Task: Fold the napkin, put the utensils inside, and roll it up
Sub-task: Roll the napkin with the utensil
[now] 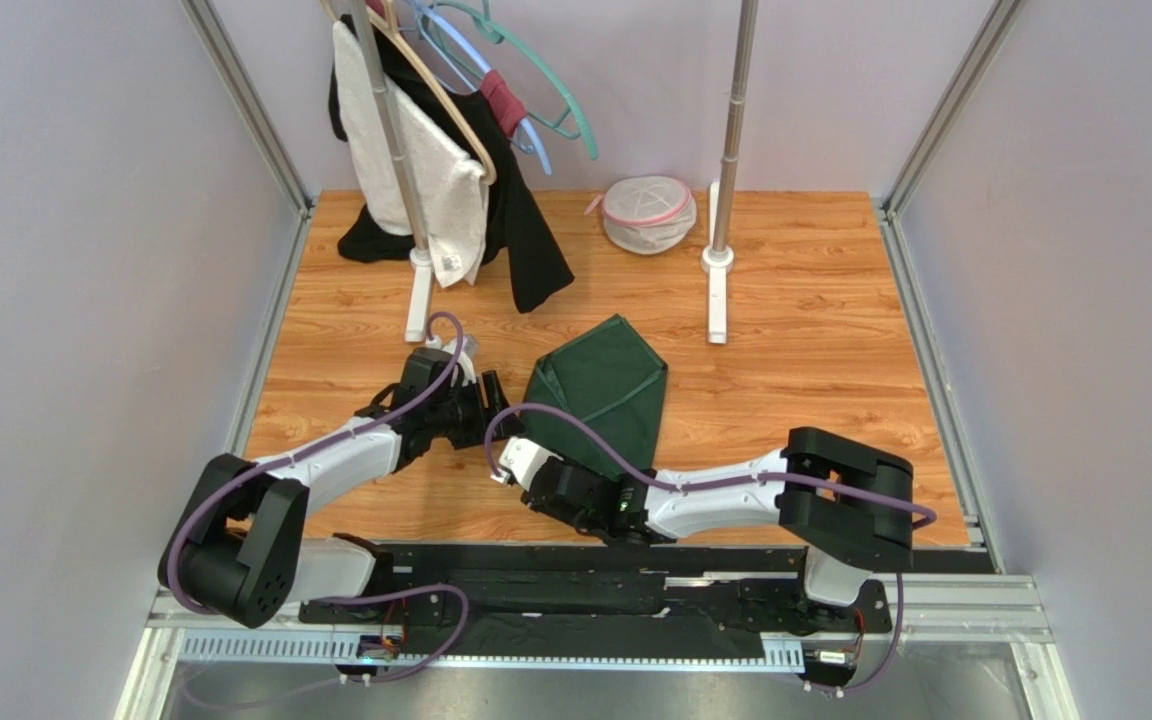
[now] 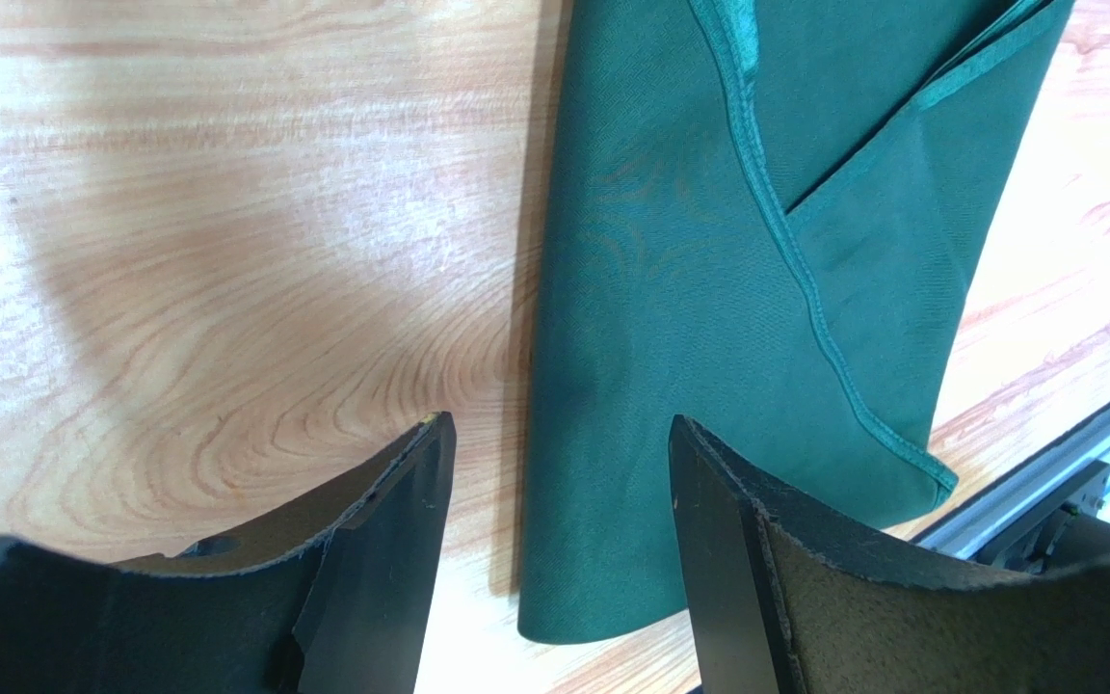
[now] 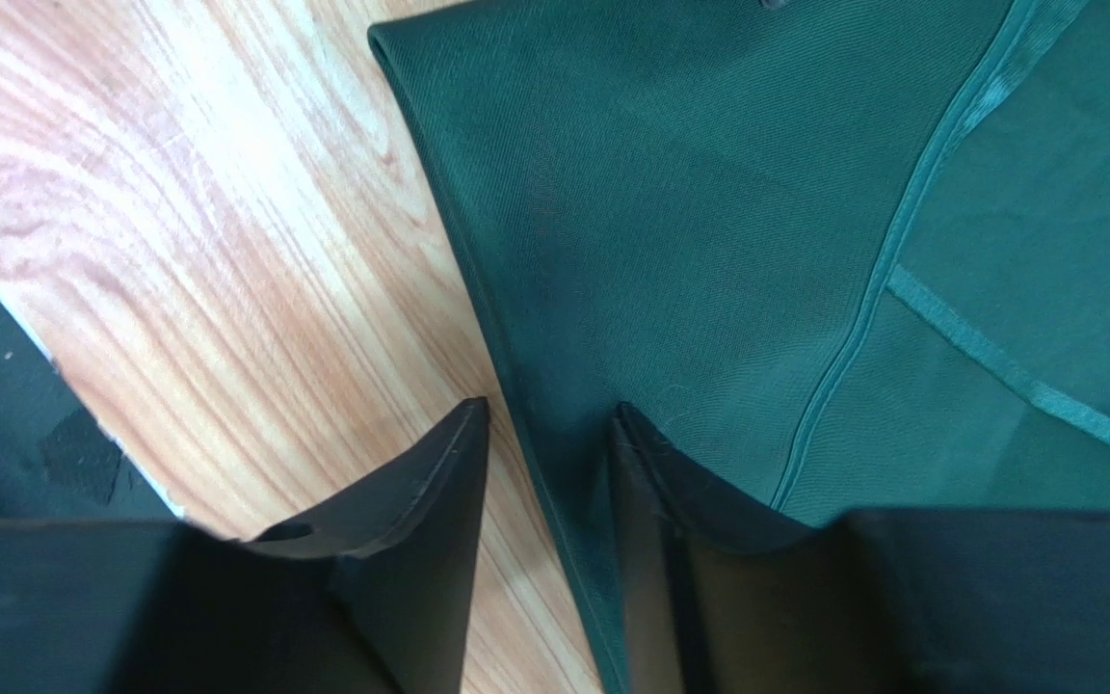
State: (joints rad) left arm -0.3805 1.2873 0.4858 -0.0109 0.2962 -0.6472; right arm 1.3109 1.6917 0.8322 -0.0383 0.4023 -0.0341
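Napkin (image 1: 605, 393) lies mid table (image 1: 823, 315), folded into narrow wedge, hems showing. Soft, light, floppy cloth, so I'd guess it sags and opens if you grab only top layer. Pinch through all layers at left folded edge.

Your left gripper (image 2: 561, 434) is spread wide, straddling that edge, holding nothing. Right gripper (image 3: 549, 409) is barely parted at near-left corner, cloth edge in gap, doesn't look clamped.

Wooden tabletop (image 1: 815, 353) with clothes rack (image 1: 419, 300), white towel (image 1: 444, 188), black garment (image 1: 533, 248), teal hangers (image 1: 555, 93), mesh pouch (image 1: 647, 213)
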